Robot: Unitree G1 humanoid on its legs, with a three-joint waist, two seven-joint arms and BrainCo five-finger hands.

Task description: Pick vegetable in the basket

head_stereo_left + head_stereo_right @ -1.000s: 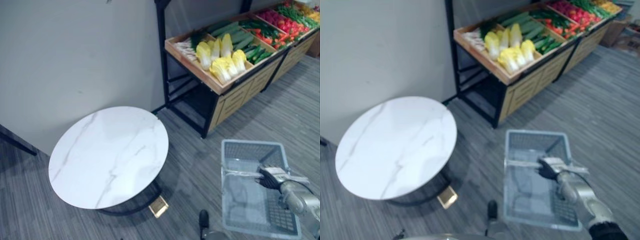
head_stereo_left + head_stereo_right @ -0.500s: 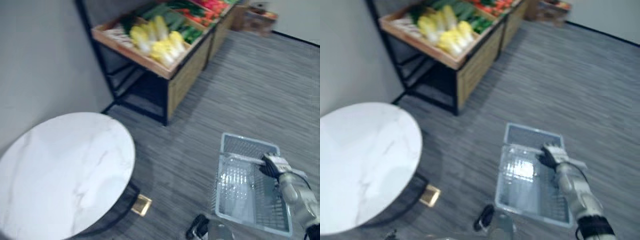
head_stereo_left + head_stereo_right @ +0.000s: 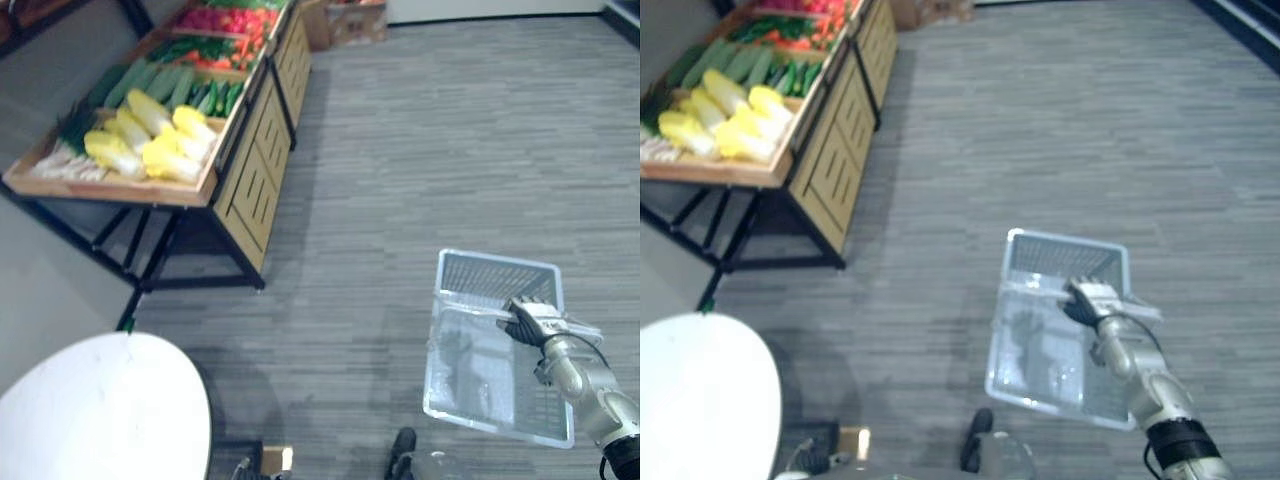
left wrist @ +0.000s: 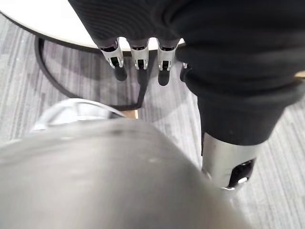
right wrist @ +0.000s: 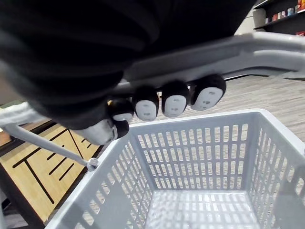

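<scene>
The right hand (image 3: 530,318) has its fingers (image 5: 174,102) curled round the grey handle (image 5: 228,52) of the basket (image 3: 497,262), and the basket hangs under them above the floor (image 3: 420,150). Inside the basket there is nothing; through its lattice walls and bottom the floor can be seen.

The vegetables are not near the fingers. They lie in a wooden stand (image 3: 110,188) at the far left of the room, well apart from the basket. In the near tray of the stand are yellow cabbages (image 3: 150,140). Behind them are green cucumbers (image 3: 170,80), and in the farthest tray are red vegetables (image 3: 215,18). The stand has black metal legs and wooden slatted fronts.

The left hand (image 4: 138,55) hangs low. Its fingers are straight and relaxed and hold nothing. Beyond them is the edge of a white round table (image 3: 100,410), which stands at the near left, on a dark metal frame.

The floor is grey carpet with fine stripes, and it is bare between the stand and the basket. A cardboard box (image 3: 345,15) stands on the floor at the far end of the stand.
</scene>
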